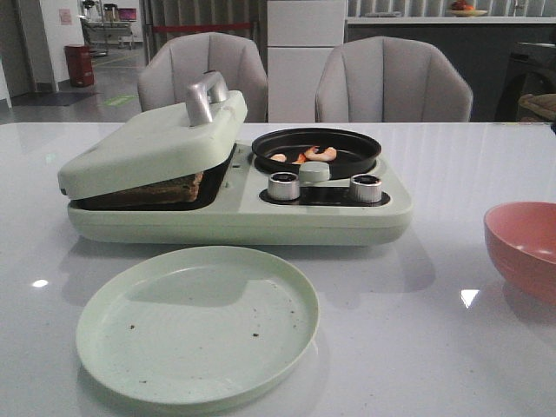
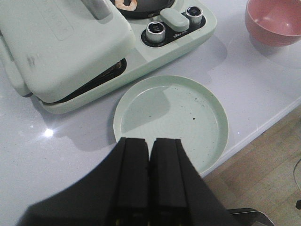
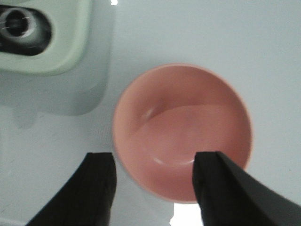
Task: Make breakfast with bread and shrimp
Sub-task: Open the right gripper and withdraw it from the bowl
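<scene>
We see the bread point(image 1: 165, 188) pressed under the breakfast maker's point(image 1: 234, 217) tilted lid point(image 1: 152, 139), and the shrimp point(image 1: 306, 155) in its black pan point(image 1: 316, 149) at two o'clock from it. Our left gripper point(image 2: 149, 155) hangs clenched and empty above the green plate point(image 2: 171, 120), while our right gripper point(image 3: 153, 174) hangs spread wide over the pink bowl point(image 3: 181, 132).

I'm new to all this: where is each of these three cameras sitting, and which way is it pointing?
Front view: level with the robot, facing forward over the table at the breakfast maker, green plate and pink bowl; no arm shows.
Left wrist view: on the left arm, looking down at the green plate; the closed left gripper shows.
Right wrist view: on the right arm, straight above the pink bowl; the open right gripper shows.
Shared: the pink bowl and the breakfast maker's knobs appear in all three.
</scene>
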`<state>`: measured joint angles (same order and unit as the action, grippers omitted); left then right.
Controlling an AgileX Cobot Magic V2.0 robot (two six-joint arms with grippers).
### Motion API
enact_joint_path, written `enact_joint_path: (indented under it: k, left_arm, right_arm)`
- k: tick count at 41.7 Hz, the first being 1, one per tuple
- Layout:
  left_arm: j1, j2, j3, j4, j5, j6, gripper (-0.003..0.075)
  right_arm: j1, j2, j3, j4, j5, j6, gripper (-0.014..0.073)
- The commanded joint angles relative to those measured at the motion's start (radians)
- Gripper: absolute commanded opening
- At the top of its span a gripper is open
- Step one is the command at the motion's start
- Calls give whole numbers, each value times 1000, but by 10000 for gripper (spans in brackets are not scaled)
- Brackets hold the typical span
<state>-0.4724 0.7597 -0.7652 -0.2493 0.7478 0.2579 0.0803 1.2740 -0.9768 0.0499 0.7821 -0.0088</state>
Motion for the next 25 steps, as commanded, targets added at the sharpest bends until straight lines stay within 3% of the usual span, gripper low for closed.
enact_joint_path:
  k: [1, 25]
  left_arm:
    - [-8, -2, -25, -22, -74, -5, 99]
    - [-8, -2, -25, -22, -74, -5, 99]
  right_arm:
    - [80, -111, -3, -15, 6, -14, 485]
    - [101, -571, 236, -72, 101, 62, 485]
